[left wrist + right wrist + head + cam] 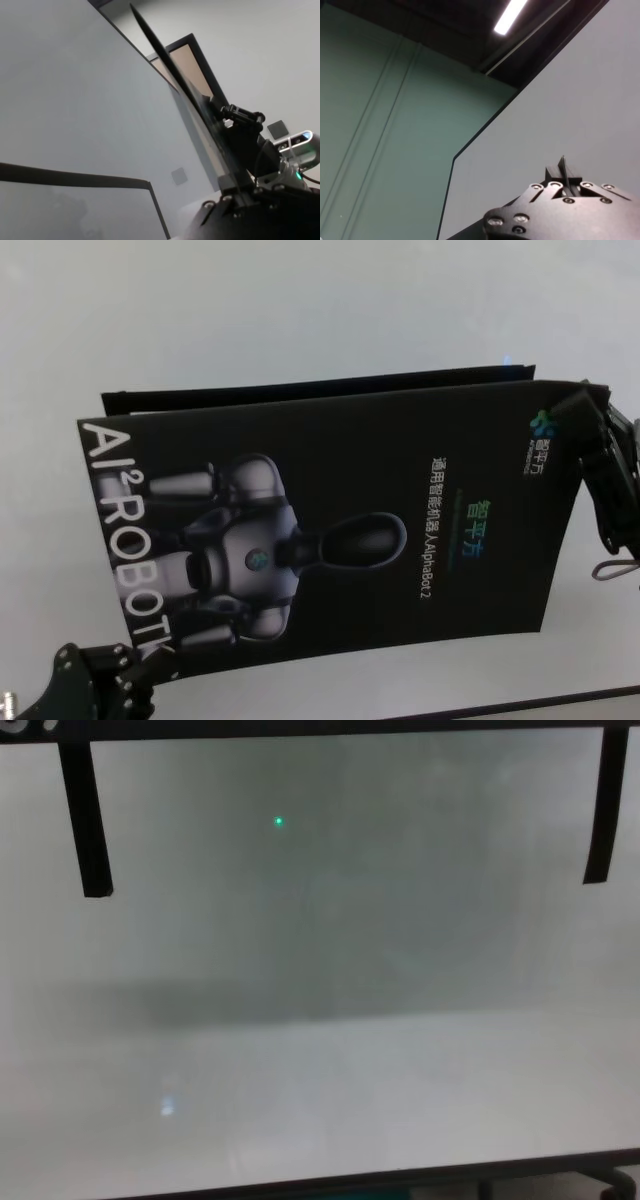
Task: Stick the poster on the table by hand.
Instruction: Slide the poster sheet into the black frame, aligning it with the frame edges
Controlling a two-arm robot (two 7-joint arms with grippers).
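Note:
The poster (330,530), a black glossy sheet with a grey robot image and white lettering, hangs tilted above the pale table (300,300). My left gripper (140,665) is shut on its near-left corner. My right gripper (590,405) is shut on its far-right corner. In the left wrist view the poster (170,65) shows edge-on as a thin dark line running out of the left gripper (237,190). In the right wrist view a sliver of the poster (563,162) stands between the fingers of the right gripper (563,181).
In the chest view the table (330,1100) fills the frame, its dark near edge along the bottom. Two narrow black tape strips (85,820) (600,810) reach down from a dark band at the top. A black tape strip lies behind the poster.

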